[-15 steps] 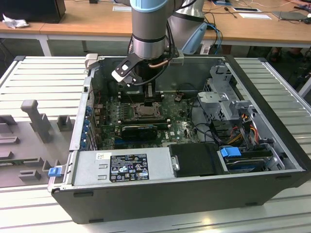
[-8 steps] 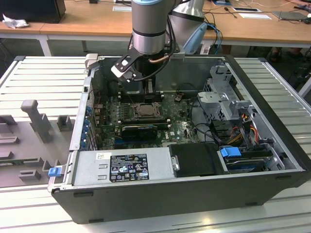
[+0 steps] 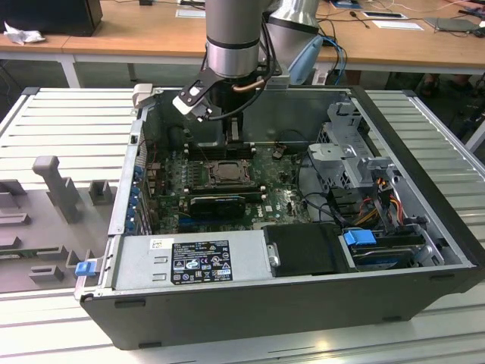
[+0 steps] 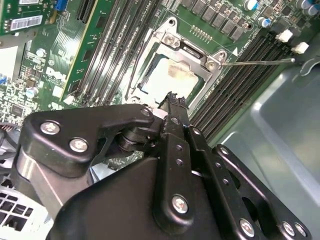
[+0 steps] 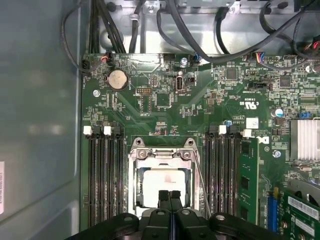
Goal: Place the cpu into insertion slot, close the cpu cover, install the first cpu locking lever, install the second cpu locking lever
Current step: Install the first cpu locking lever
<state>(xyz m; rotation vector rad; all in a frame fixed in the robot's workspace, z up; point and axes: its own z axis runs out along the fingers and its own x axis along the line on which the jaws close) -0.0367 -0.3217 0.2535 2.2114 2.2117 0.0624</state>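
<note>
Exterior view: arm point(image 3: 235, 38) reaching into the open computer case point(image 3: 303, 303), gripper point(image 3: 230, 138) over the insertion slot point(image 3: 203, 176). Second wrist view: fingers pinched together on nothing, tips just above the cpu point(image 4: 165, 80), cpu cover point(image 4: 192, 50) framing it, memory slots point(image 4: 112, 55) alongside. First wrist view: black cables point(image 5: 107, 25) beyond the board.

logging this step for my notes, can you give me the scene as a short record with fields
setting: open computer case, motherboard inside
cpu: seated, pale face showing
cpu cover: lies flat, framing the cpu
gripper: fingers together, tips at the cpu's near edge
locking lever: thin rod jutting from the socket corner across the memory slots
</note>
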